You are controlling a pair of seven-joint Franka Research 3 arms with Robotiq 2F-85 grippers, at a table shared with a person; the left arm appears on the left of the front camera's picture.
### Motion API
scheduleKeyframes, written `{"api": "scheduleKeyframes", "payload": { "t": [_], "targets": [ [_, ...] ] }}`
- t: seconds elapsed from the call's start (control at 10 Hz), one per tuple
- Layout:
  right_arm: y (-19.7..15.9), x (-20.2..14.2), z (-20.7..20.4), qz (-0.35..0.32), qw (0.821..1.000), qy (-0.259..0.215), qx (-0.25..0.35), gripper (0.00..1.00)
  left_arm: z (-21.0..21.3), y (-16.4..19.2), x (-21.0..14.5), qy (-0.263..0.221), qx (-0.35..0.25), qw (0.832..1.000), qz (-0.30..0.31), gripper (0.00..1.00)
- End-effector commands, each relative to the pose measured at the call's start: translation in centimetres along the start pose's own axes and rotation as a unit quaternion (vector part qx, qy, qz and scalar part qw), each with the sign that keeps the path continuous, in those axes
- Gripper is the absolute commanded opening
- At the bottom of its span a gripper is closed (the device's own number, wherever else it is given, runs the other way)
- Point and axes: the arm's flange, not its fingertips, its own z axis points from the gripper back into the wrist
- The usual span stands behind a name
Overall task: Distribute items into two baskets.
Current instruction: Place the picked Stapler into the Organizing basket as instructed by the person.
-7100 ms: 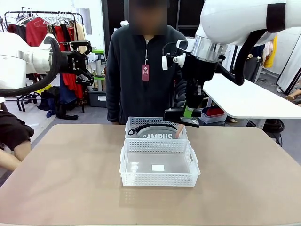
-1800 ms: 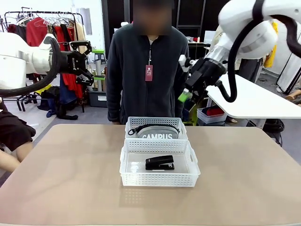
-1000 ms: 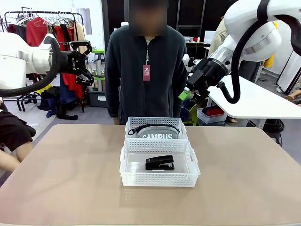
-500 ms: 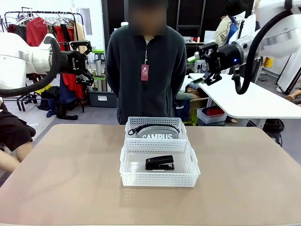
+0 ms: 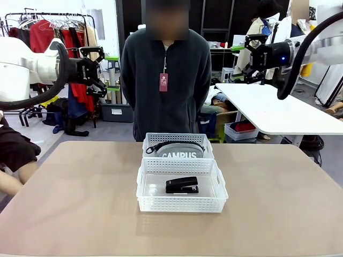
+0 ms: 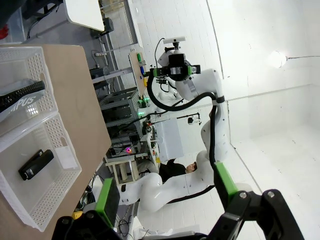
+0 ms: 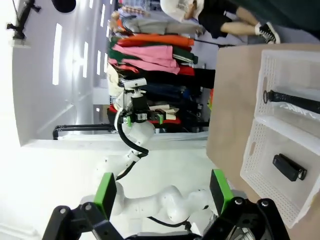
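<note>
Tan and bare at its near edge, the bench (image 5: 80, 214) carries two white lattice baskets set end to end at its middle. Nearest is the larger basket (image 5: 181, 206), and a black stapler (image 5: 181, 185) lies flat on its floor. Touching its far wall stands the smaller basket (image 5: 177, 140), which holds the grey pouch (image 5: 180, 152) lettered "CAMPUS", its black strap (image 5: 174, 143) draped across the top. Just beyond the bench's far edge a person (image 5: 165, 75) in a dark jacket stands facing the baskets. High on the left, well apart from the baskets, the left pincer (image 5: 96, 69) hangs with its jaws spread wide and nothing between them. High on the far right, the right pincer (image 5: 253, 58) is likewise wide open and empty.
</note>
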Motion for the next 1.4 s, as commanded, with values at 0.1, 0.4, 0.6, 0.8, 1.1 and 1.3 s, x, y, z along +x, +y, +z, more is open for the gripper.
{"api": "scheduleKeyframes", "payload": {
  "t": [0.1,0.4,0.6,0.8,1.1,1.3],
  "targets": [
    [-2.7,2.3,1.1,-0.008,0.999,0.008,0.039,1.0,0.1,-0.3,-0.1,0.0,0.001,1.0,0.004,1.0],
    [-4.1,2.7,1.8,-0.035,0.998,0.025,0.054,1.0,0.1,-0.3,-0.1,0.0,0.001,1.0,0.004,1.0],
    [-4.2,2.8,2.0,-0.012,0.997,0.041,0.064,1.0,0.1,-0.3,-0.1,0.0,0.001,1.0,0.004,1.0],
    [-5.0,2.2,1.4,-0.034,0.998,0.025,0.035,1.0,0.1,-0.3,-0.1,0.0,0.001,1.0,0.004,1.0],
    [-5.0,2.2,1.4,-0.034,0.998,0.025,0.035,1.0,0.1,-0.3,-0.1,0.0,0.001,1.0,0.004,1.0],
    [-5.0,2.2,1.4,-0.034,0.998,0.025,0.035,1.0,0.1,-0.3,-0.1,0.0,0.001,1.0,0.004,1.0]
  ]
}}
